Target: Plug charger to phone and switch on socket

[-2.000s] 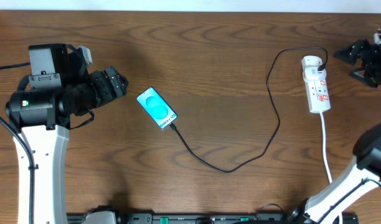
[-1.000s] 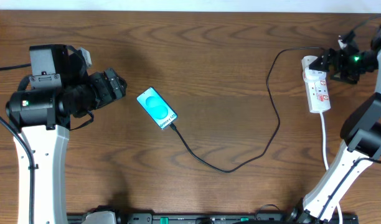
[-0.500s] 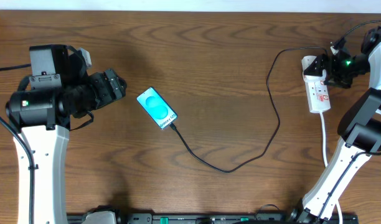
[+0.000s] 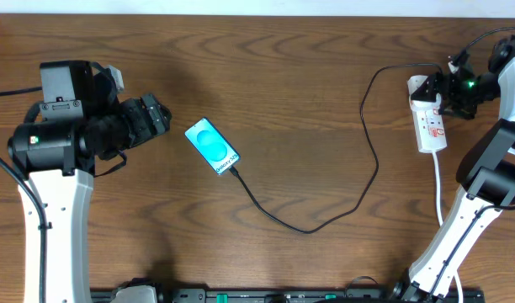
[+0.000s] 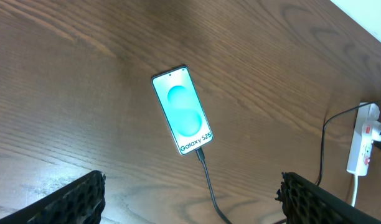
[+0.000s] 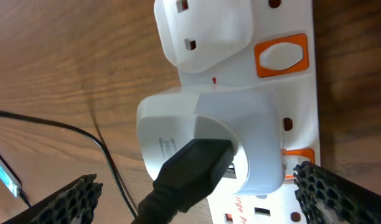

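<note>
The phone (image 4: 212,146) lies screen-up left of the table's middle. The charger (image 4: 308,229) looks already seated in its lower end, its cable looping toward the near edge and back up to the socket (image 4: 428,118) by the far right corner. That leaves the switch as the likely remaining step.

The left gripper (image 4: 159,114) hangs released beside the phone, jaws spread and holding nothing, parked clear since its part seems finished. The right gripper (image 4: 443,91) hovers, also wide open and empty, over the socket's round end. Its wrist view shows the white adapter (image 6: 209,149) between the fingers and an orange rocker (image 6: 281,55) just beyond (whether that one serves this outlet I cannot tell).

Two seconds ago the right gripper sat off at the right edge. It has since swung in and has held this spot for the last half second. The phone, cable and left arm are unchanged.
</note>
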